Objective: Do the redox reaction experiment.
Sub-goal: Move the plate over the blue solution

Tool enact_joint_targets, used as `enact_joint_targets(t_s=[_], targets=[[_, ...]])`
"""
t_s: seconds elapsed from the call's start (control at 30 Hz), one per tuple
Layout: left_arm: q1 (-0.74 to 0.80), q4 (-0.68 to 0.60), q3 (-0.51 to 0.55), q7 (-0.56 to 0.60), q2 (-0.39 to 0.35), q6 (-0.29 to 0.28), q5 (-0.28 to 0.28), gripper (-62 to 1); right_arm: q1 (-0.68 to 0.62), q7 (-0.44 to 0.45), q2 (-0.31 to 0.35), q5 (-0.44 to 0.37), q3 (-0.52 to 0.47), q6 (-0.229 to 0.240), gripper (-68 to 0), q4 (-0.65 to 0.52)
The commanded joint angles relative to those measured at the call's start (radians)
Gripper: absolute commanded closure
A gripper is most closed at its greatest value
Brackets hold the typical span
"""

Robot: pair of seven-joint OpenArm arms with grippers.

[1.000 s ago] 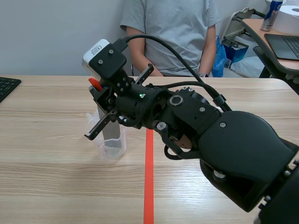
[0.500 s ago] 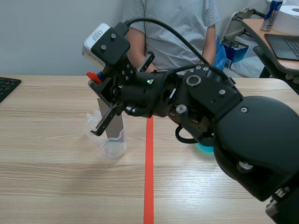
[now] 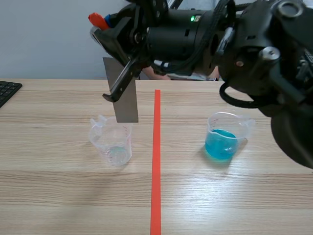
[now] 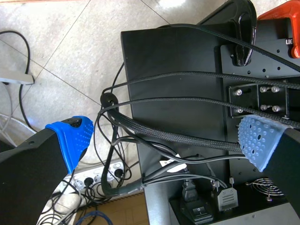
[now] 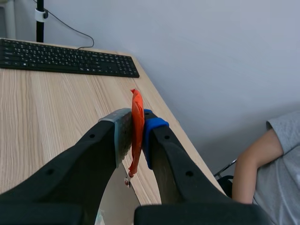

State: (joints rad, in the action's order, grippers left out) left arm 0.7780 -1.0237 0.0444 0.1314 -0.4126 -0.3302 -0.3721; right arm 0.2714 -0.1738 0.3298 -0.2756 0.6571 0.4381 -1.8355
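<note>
Lifting the grey metal strip (image 3: 128,105) out of the clear cup (image 3: 111,144) toward the desk's (image 3: 49,196) left edge, with the right gripper (image 5: 133,124) pinched on its orange-tipped top. Leaving it hung just above, ready, probably, for the blue-filled cup (image 3: 222,143) toward the right edge. Left gripper (image 4: 164,136) spread, off the desk.

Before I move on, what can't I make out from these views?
- Metal strip: right wrist view, lower end hidden by the fingers of the right gripper.
- Clear beaker: scene view, any residue inside too faint to tell.
- Left gripper: outside the scene view; its own view shows floor, cables, a black metal plate and clamps.
</note>
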Motion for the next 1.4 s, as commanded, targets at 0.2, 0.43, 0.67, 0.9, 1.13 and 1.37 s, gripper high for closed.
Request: enact_joint_targets(t_s=[0.2, 0.43, 0.67, 0.9, 1.13, 1.37], targets=[[0.000, -0.017, 0.009, 0.007, 0.005, -0.002, -0.005, -62.3, 0.022, -0.012, 0.140, -0.151, -0.087, 0.002, -1.3, -0.077], [0.001, -0.016, 0.009, 0.002, 0.005, -0.002, -0.040, -32.1, -0.005, -0.003, 0.280, -0.261, -0.195, 0.036, -1.3, -0.077], [0.003, -0.016, 0.009, -0.001, 0.005, -0.002, -0.055, -13.5, -0.084, 0.025, 0.392, -0.325, -0.338, 0.100, -1.3, -0.077], [0.003, -0.016, 0.009, 0.000, 0.005, -0.004, -0.063, -5.2, -0.162, 0.050, 0.486, -0.365, -0.459, 0.140, -1.3, -0.077], [0.002, -0.016, 0.009, 0.010, 0.005, -0.005, -0.062, -5.1, -0.177, 0.037, 0.549, -0.391, -0.519, 0.183, -1.3, -0.072], [0.001, -0.016, 0.009, -0.008, -0.002, -0.002, -0.051, -5.1, -0.177, 0.054, 0.585, -0.391, -0.526, 0.184, -1.3, -0.026]])
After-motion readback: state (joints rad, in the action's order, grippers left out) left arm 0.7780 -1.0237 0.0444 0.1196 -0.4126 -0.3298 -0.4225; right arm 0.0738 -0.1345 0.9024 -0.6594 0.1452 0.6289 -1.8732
